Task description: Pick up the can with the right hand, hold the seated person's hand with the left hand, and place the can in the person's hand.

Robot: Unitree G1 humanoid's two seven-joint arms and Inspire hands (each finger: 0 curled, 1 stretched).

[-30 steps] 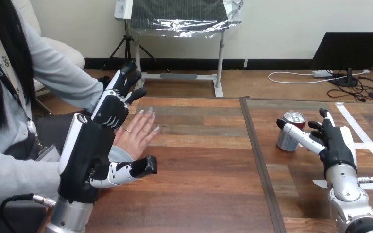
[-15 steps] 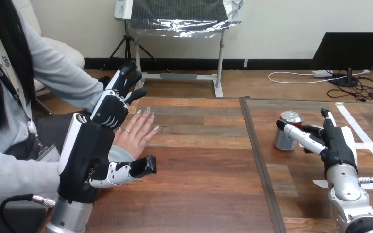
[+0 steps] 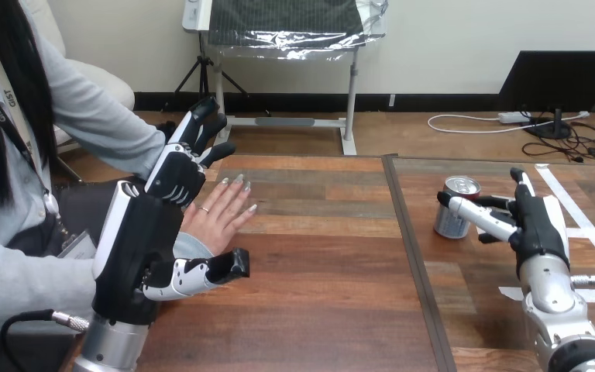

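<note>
A silver can point(image 3: 453, 213) with a red rim stands upright on the right half of the wooden table point(image 3: 333, 256). My right hand point(image 3: 538, 225) sits just right of it, open. Its straight thumb lies across the can's front and its fingers reach toward the can's far side. At the left, the person's hand point(image 3: 221, 213) rests flat over the table's left edge, fingers pointing right. My left hand point(image 3: 143, 240) is open above it. Its fingers rise above the back of the person's hand and its thumb point(image 3: 209, 271) sticks out to the right, not curled round it.
A dark seam point(image 3: 410, 256) runs front to back between the two table halves. White tape strips point(image 3: 589, 229) lie on the table at the far right, beside my right hand. The person sits at the table's left side.
The can has shifted a little to the left as my right thumb and fingers closed in around it. My left hand and the person's hand have stayed put.
</note>
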